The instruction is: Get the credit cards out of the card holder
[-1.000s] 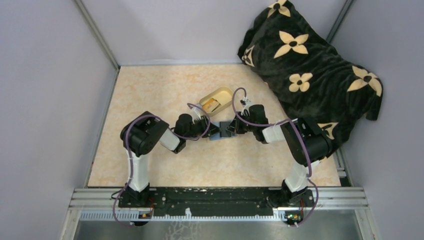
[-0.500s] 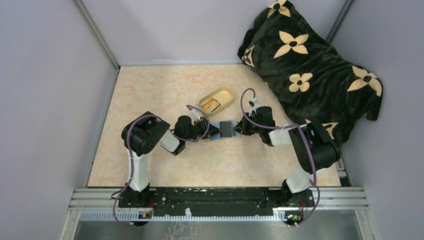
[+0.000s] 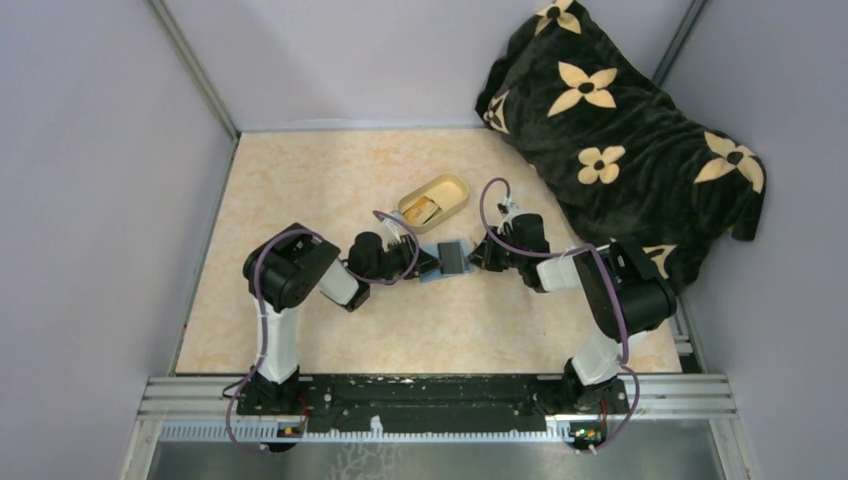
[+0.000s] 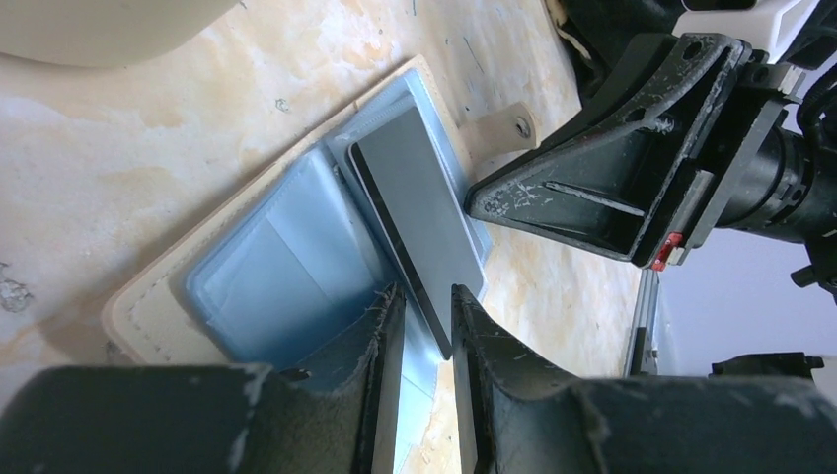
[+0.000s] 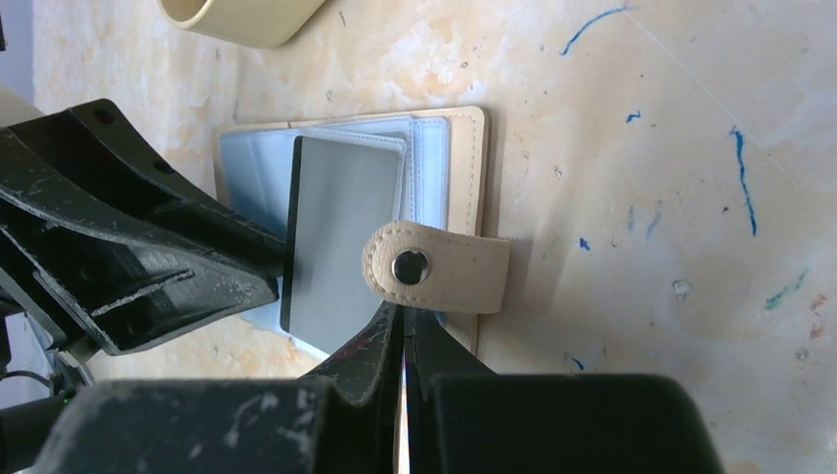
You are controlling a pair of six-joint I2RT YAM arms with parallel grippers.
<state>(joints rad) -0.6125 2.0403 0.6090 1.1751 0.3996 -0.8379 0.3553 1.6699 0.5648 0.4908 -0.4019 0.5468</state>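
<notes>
The card holder [image 3: 432, 279] lies open mid-table, blue-grey faces up [image 4: 266, 267], its tan tab [image 5: 439, 267] folded over the right edge. One dark credit card [image 4: 419, 197] sticks partway out of a sleeve [image 5: 341, 227]. My left gripper [image 4: 424, 316] stands at the holder's left side [image 3: 428, 263]. Its jaws are a little apart, and the card's near corner lies between them. My right gripper [image 5: 405, 321] is shut and empty. Its tips are at the holder's right edge, just under the tab [image 3: 477, 258].
An oval cream-yellow dish [image 3: 452, 186] stands just behind the holder with something tan and dark in it. A black blanket with cream flowers [image 3: 620, 130] fills the back right corner. Grey walls close in the table.
My right gripper has drawn back to the right, off the card holder's top, and the dark card now shows. The left gripper has barely moved.
</notes>
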